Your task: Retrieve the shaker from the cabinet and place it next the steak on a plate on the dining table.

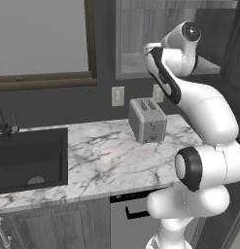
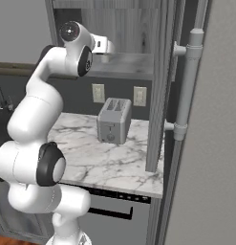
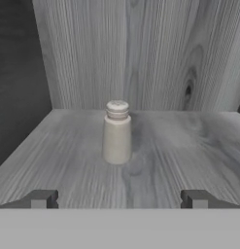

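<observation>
Fingertips of my hand sit at the bottom of the hand view, spread wide with nothing between them. Beyond them is the cabinet, its pale wood-grain back wall and shelf board, and on that shelf the shaker stands upright, centred ahead of the open hand and apart from it.

I judge this the reach stage: the next move calls for a straight advance along the shelf until the fingers flank the bottle, then a close.

Both base views add what the hand view lacks: my arm raised into the cabinet above the marble surface, the toaster below, and a dark sink to the left.
</observation>
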